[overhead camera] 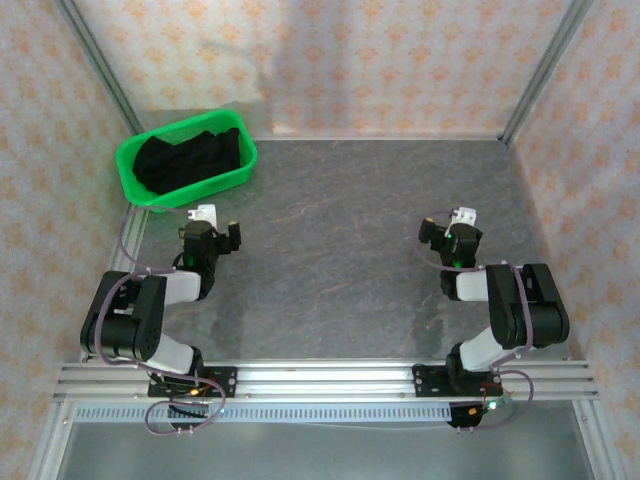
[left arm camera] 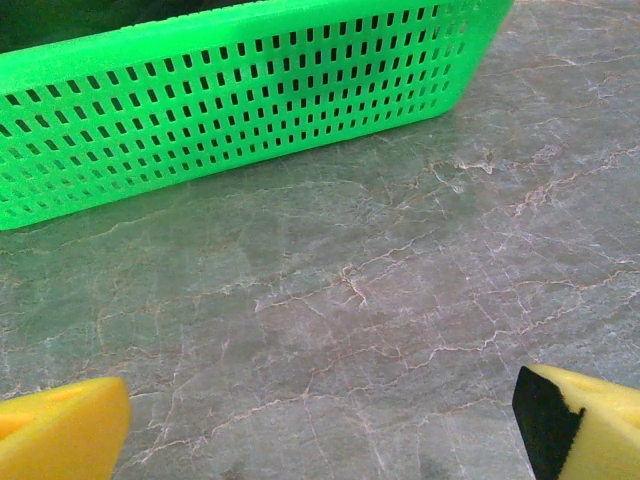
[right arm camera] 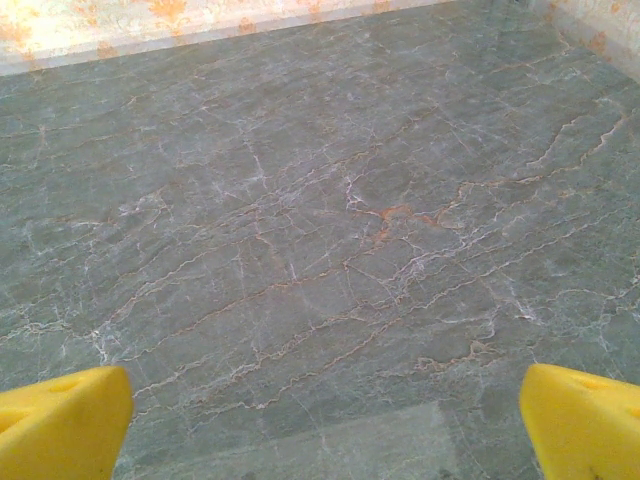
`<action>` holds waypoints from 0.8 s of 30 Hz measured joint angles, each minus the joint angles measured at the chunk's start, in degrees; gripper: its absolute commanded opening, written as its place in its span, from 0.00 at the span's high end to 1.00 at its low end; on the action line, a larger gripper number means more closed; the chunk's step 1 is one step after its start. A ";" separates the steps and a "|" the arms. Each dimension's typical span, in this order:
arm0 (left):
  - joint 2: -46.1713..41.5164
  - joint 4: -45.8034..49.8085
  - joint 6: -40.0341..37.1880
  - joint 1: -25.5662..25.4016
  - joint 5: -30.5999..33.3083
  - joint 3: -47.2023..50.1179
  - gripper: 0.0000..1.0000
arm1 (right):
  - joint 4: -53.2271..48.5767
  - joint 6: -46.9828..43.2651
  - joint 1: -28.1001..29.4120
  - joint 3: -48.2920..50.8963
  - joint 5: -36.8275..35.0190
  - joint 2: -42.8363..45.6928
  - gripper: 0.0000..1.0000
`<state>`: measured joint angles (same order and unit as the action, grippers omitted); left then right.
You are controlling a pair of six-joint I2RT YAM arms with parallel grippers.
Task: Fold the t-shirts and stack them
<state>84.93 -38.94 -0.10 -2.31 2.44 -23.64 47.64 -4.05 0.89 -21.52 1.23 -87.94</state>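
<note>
Garments of black cloth, the t-shirts (overhead camera: 190, 160) lie bunched together inside the green mesh basket (overhead camera: 126, 168) at the far left of the table (overhead camera: 340, 270). We cannot tell how many there are, since the dark folds run into one heap. The heap fills most of the basket and sits lower than its rim. The basket stands on the table at a slant, close to the left wall and a little short of the back wall.

Just in front of the basket we see the left gripper (overhead camera: 218, 224), near its front wall but apart from it. From the left wrist view we look between two yellow fingers (left arm camera: 60, 425) set at opposite corners. The jaws are spread wide with nothing between them but bare marbled grey surface, and the slotted green side of the basket runs across the top.

Well apart from the shirts, on the other side of the table, we find the right gripper (overhead camera: 447, 222). Its jaws are likewise spread wide and hold nothing. Its wrist view looks past its yellow fingers over veined tabletop toward the patterned back wall (overhead camera: 330, 60).

Both arms are folded low, with their bases on the metal rail (overhead camera: 320, 380) along the near edge.
</note>
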 measured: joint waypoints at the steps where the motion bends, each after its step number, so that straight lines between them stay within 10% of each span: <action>1: -0.02 0.04 -0.02 0.00 -0.04 -0.04 0.00 | -0.02 -0.02 0.02 0.00 -0.13 0.02 0.01; 16: -28.74 42.60 5.42 -10.36 1.62 -25.70 0.00 | -47.08 10.08 4.11 -14.47 3.87 41.20 0.01; 24: -9.11 68.43 10.40 -7.91 3.80 -58.58 0.00 | -67.08 18.64 5.40 -24.33 12.46 32.30 0.01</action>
<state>75.81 29.50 10.31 -10.22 6.24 -82.21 -19.44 14.59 6.28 -45.84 13.69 -55.64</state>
